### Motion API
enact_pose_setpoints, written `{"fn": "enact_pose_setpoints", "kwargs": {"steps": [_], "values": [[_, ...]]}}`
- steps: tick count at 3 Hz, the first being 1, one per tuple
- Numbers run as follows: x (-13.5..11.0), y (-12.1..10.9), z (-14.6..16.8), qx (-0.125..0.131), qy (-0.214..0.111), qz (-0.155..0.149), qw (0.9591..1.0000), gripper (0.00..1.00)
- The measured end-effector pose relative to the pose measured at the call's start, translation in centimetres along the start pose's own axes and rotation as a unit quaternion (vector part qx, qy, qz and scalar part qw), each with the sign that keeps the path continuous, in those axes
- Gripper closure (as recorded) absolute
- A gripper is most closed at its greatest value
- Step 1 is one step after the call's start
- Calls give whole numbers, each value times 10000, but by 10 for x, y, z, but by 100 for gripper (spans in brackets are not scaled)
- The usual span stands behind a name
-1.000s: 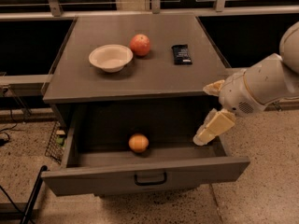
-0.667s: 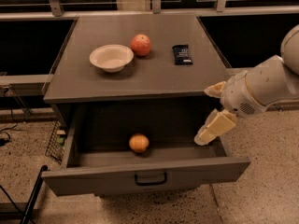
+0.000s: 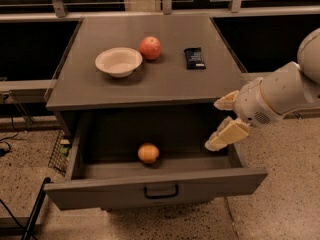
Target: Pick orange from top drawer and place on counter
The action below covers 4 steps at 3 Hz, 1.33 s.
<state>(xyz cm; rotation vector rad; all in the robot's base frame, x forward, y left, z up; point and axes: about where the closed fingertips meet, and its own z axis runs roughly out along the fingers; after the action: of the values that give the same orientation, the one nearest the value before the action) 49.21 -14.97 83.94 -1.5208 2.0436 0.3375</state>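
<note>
The orange (image 3: pixel 148 153) lies in the open top drawer (image 3: pixel 155 186), near the middle of its floor. The drawer is pulled out, its black handle (image 3: pixel 161 191) at the front centre. The counter (image 3: pixel 150 79) is the grey cabinet top above it. My gripper (image 3: pixel 223 121) hangs at the drawer's right side, above its right wall and well to the right of the orange. Its two cream fingers (image 3: pixel 226 135) are spread apart and hold nothing.
On the counter stand a white bowl (image 3: pixel 118 61), a pink-red round fruit (image 3: pixel 150 48) beside it and a small black packet (image 3: pixel 194 58) to the right. A wire basket (image 3: pixel 60 151) and a dark pole (image 3: pixel 34 211) stand at the cabinet's left. A railing runs behind.
The gripper has shifted very slightly to the left, towards the drawer. The orange and the drawer have not moved.
</note>
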Motion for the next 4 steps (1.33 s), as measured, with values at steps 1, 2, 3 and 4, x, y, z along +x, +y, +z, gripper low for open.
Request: {"fn": "enact_pose_setpoints", "kwargs": {"steps": [1,2,3,4], "values": [[4,-4,26,-19,-214,70,9997,22],[5,-8,62,-32,-537,122,9985,21],[3,-14,100,-35,-846,178,9962,21],[1,-18,134,-58,-1098,270,9936,20]]}}
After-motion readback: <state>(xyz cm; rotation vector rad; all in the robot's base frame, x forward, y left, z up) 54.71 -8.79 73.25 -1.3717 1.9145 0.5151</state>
